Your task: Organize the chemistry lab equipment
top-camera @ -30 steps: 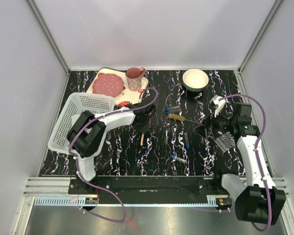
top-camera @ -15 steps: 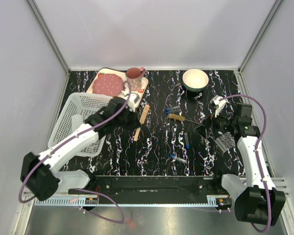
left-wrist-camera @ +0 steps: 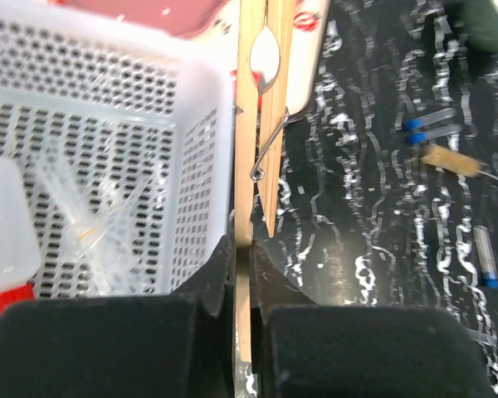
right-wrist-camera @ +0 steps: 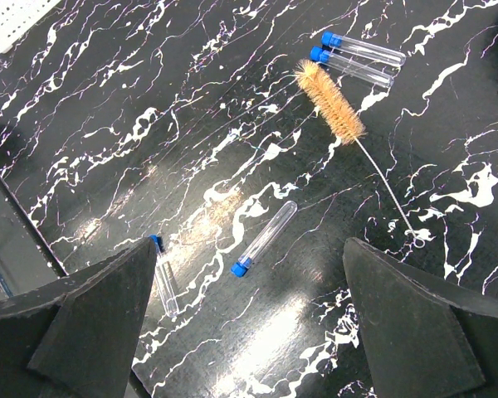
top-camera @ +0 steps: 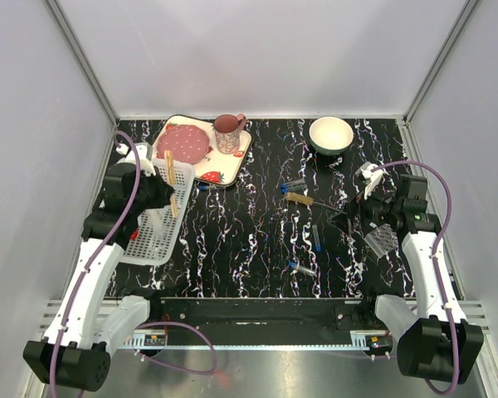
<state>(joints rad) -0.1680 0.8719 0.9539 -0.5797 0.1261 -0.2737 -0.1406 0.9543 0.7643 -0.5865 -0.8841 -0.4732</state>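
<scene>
Progress is partial: the basket (left-wrist-camera: pixel 203 166) holds the bottle (left-wrist-camera: pixel 4 224) and funnel (left-wrist-camera: pixel 91 224). The left fingers (left-wrist-camera: pixel 212 269) are clenched on the wooden clamp (left-wrist-camera: pixel 253 124), poised at the basket's rim. The right fingers (right-wrist-camera: pixel 415 315), spread and empty, hover over the counter (right-wrist-camera: pixel 149 124), where five tubes (right-wrist-camera: pixel 264 238), the brush (right-wrist-camera: pixel 332 91) and the rack (top-camera: pixel 382 239) lie unsorted.

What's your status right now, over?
Left end effector shut on wooden clamp, at white basket's edge. Right end effector open over loose test tubes and brush. Nothing seen blocking.
</scene>
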